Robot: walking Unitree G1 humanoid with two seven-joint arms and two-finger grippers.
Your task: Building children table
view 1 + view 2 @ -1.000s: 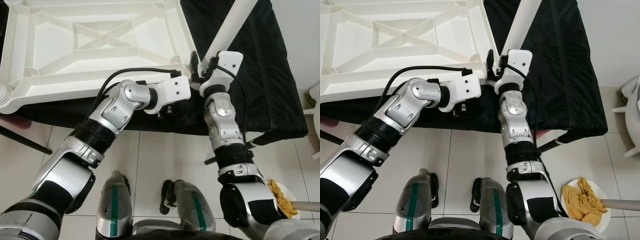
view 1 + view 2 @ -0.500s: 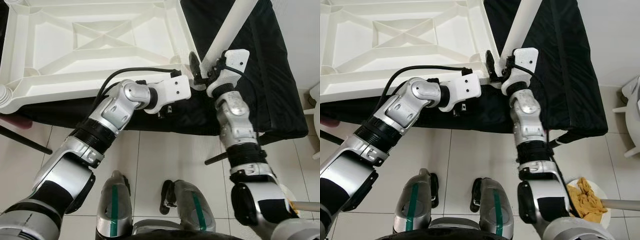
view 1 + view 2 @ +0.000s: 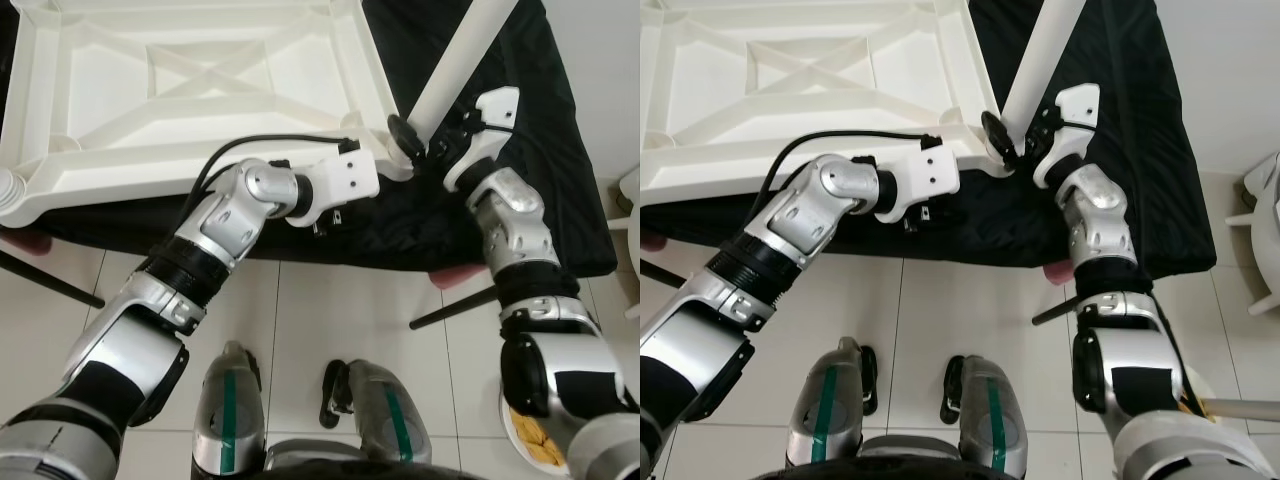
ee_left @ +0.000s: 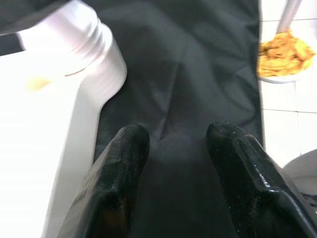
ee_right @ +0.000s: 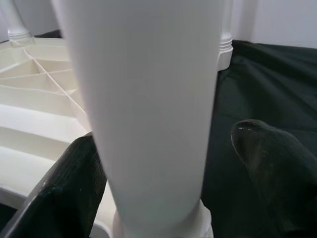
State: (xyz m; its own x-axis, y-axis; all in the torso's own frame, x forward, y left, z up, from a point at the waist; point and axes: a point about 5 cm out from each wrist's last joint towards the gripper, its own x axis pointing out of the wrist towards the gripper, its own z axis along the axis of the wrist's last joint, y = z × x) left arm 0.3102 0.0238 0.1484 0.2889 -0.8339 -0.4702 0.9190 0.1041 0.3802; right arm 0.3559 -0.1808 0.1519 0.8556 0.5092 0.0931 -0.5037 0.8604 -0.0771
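Tabletop: the white plastic tabletop (image 3: pixel 190 90) lies upside down on a black cloth (image 3: pixel 520 150), its ribbed underside facing up, with a cross of ribs in the middle.
Far-left corner: a threaded white socket (image 3: pixel 8 190) sticks out at the tabletop's near left corner, over the black cloth.
Left gripper: the left gripper (image 4: pixel 176 144) sits just under the tabletop's near edge, close to its near right corner; its two black fingers (image 4: pixel 124 148) stand apart with nothing between them, hovering above the black cloth.
Corner socket: the round white corner socket (image 4: pixel 74 44) lies just ahead of the left gripper, beside the cloth.
Table leg: the white table leg (image 3: pixel 460 60) stands tilted, its lower end at the tabletop's near right corner.
Right gripper: the right gripper (image 5: pixel 163 163) has one finger on each side of the table leg near its base; whether the pads press on it cannot be told.
Bowl: a white bowl of yellow pieces (image 4: pixel 285 54) rests on the floor by the robot's right side.
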